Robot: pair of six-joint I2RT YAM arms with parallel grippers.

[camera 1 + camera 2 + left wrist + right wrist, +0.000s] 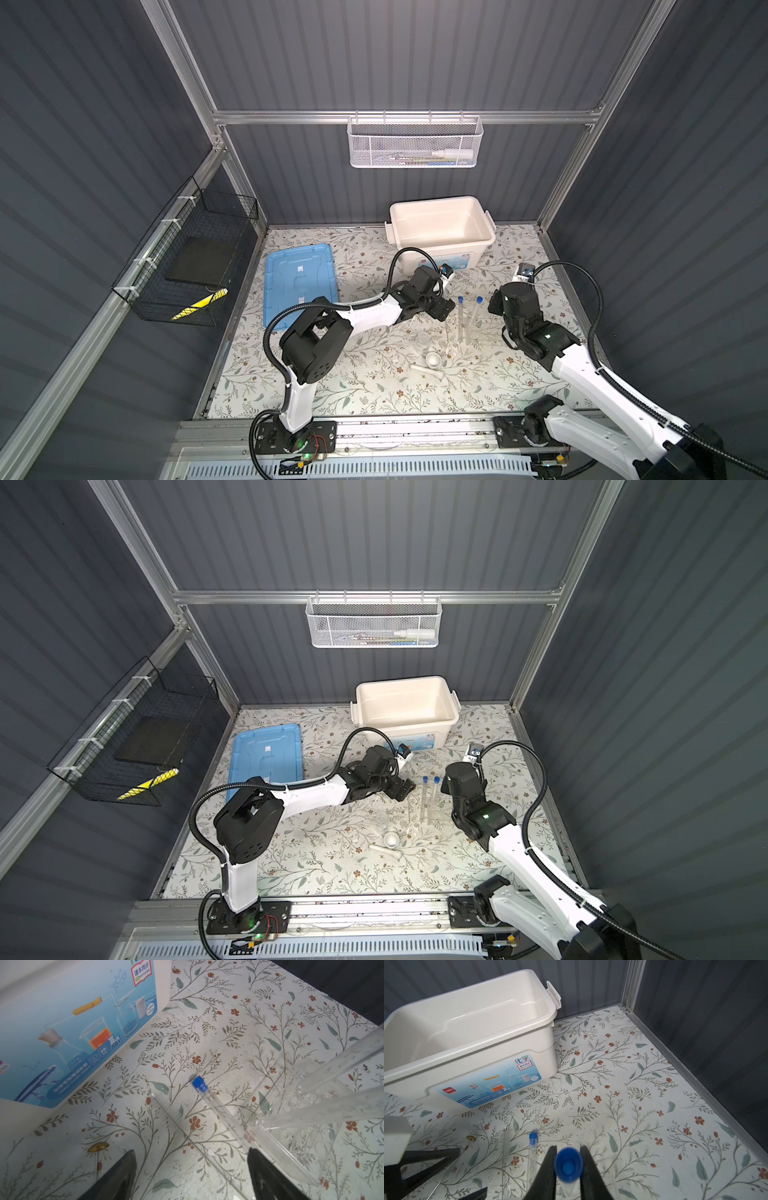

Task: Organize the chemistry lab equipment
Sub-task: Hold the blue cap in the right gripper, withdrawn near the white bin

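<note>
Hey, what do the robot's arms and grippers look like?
The left arm and right arm match: white shells on the long links, black joints and wrists, a black ribbed cable looping alongside each. The left gripper and right gripper have black, tapered fingers.

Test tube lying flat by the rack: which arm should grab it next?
Left, probably. The left gripper is open just above the lying test tube; the right gripper is shut on a second tube.
</note>
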